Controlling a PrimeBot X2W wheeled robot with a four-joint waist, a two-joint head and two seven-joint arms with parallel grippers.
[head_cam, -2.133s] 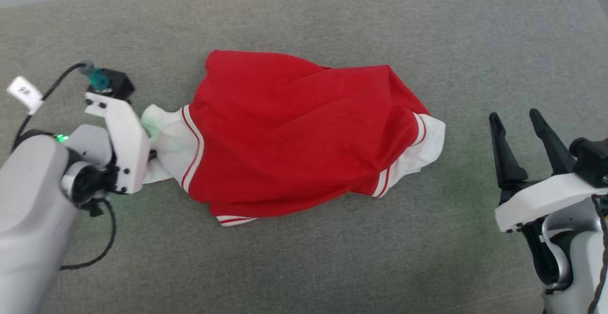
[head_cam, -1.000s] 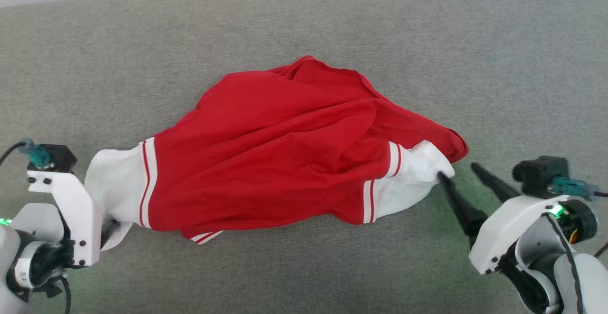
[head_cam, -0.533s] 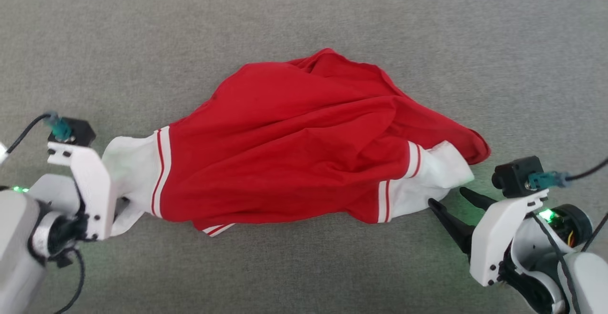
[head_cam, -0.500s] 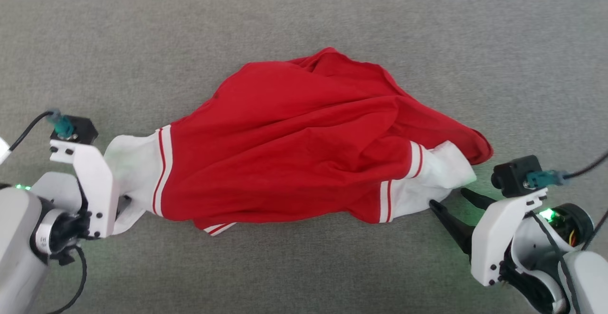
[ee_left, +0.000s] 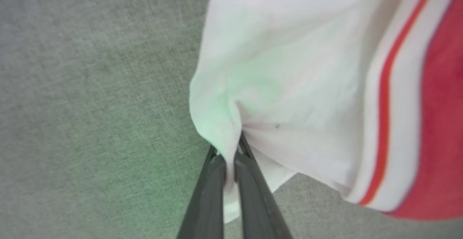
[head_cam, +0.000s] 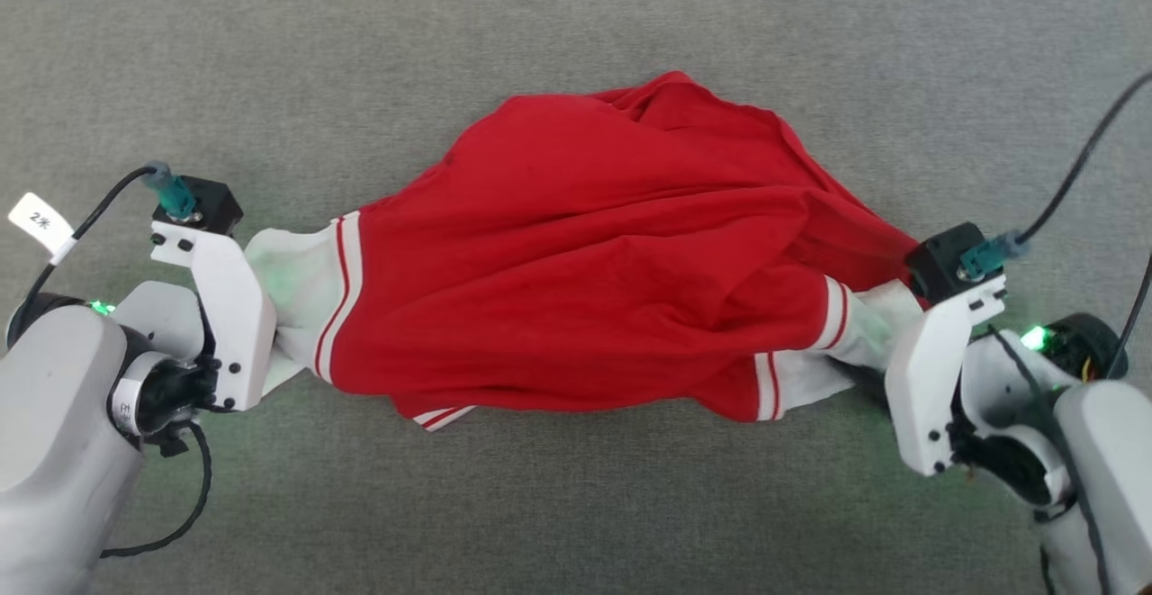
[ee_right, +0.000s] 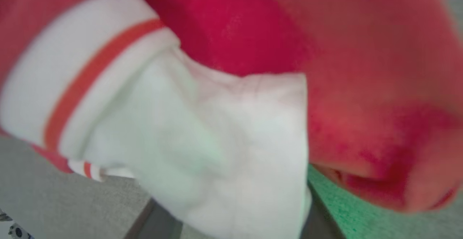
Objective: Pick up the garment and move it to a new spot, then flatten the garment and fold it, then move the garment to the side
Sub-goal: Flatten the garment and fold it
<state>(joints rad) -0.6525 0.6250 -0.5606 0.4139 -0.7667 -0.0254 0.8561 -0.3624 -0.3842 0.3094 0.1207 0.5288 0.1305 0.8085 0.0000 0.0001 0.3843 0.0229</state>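
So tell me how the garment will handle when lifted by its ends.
Probably floppy: the garment puckers where the left gripper pinches its white cuff, so the middle would likely sag. Seems light, thin cloth. The coarse grey surface may drag and wrinkle it.

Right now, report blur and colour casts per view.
Head view: sharp, evenly lit, green glow tinting the garment at both cuffs. Left wrist view: slightly soft, green tint above the left claw. Right wrist view: heavily blurred; green cast on the grey surface.
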